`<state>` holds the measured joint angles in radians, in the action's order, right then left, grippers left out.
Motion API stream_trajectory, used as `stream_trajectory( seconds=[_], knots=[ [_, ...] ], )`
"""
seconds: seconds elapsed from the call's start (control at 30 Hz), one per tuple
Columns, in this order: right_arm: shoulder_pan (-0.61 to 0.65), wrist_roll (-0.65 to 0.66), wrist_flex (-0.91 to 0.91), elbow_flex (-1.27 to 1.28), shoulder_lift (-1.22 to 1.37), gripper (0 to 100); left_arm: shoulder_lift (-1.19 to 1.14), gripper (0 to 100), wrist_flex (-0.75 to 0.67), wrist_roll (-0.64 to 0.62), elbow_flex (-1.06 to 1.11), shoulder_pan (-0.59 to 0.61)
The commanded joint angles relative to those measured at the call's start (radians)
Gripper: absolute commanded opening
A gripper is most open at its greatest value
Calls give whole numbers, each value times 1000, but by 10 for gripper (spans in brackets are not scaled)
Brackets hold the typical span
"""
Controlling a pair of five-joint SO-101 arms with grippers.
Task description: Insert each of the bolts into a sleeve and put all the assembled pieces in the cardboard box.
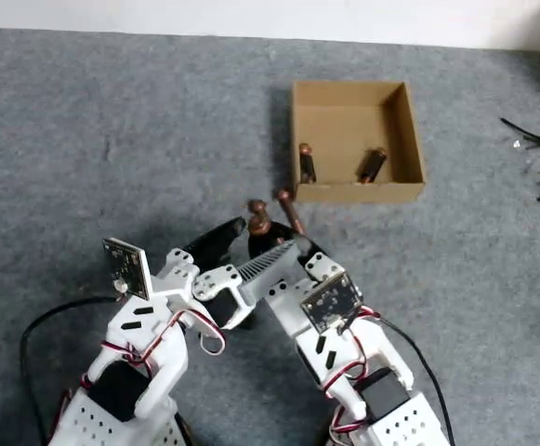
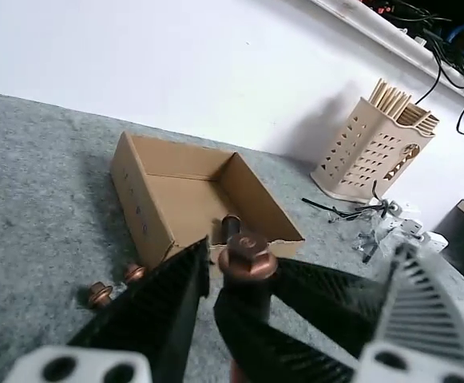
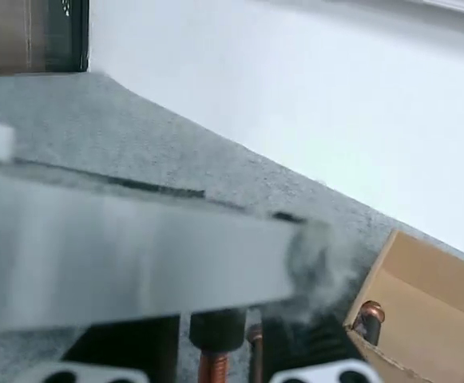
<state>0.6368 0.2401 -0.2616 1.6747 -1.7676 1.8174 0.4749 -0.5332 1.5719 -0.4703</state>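
The bolt (image 2: 247,259) stands nearly upright well above the bench (image 1: 84,139), its copper hex head on top and its long axis running straight down between dark jaws. The right tool (image 2: 239,307) is closed on it just under the head. A dark collar seems to wrap the shank there, perhaps a sleeve already on, though the jaws cover too much to be sure.

The left tool (image 1: 266,236) is spread wide and holds nothing. Its black jaw is on one side of the bolt and its pale toothed jaw on the other, and the toothed jaw crosses over the right tool.

The cardboard box (image 1: 358,192) lies beyond the bolt, on the far side from both arms and a little towards the right arm's side. That makes the right arm the nearer one, and it is also the one with the grip. The box's near wall is close to the held bolt but not touching it. Two finished pieces (image 1: 307,163) already rest inside, leaning on that near wall.

A second bolt (image 1: 288,212) lies loose on the bench between the tools and the box (head towards the box, shank pointing back at the right arm).

If a sleeve is indeed on, the coming move is probably a short carry forward over the near wall, with the open left jaws needing to clear first.
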Motion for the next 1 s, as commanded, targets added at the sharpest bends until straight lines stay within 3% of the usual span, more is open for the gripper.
stream_trajectory(
  seconds=[0.0, 0.13, 0.27, 0.4, 0.67, 0.97],
  knots=[
    [-44, 9, 22, 104, -19, 5, 12, 340, 0, -3, -76, 24],
    [-91, 8, 25, 104, -21, 5, 12, 340, 0, -110, -99, 162],
    [-117, 8, 25, 104, -21, 5, 10, 340, -3, -112, -90, 311],
    [-147, 8, 25, 104, -21, 5, 8, 329, 2, -101, -67, 364],
    [-213, 6, 24, 104, -21, 5, 12, 134, -3, 204, -16, 387],
    [-248, 6, 22, 104, -12, 5, 12, 114, -3, 308, 73, 410]
  ],
)
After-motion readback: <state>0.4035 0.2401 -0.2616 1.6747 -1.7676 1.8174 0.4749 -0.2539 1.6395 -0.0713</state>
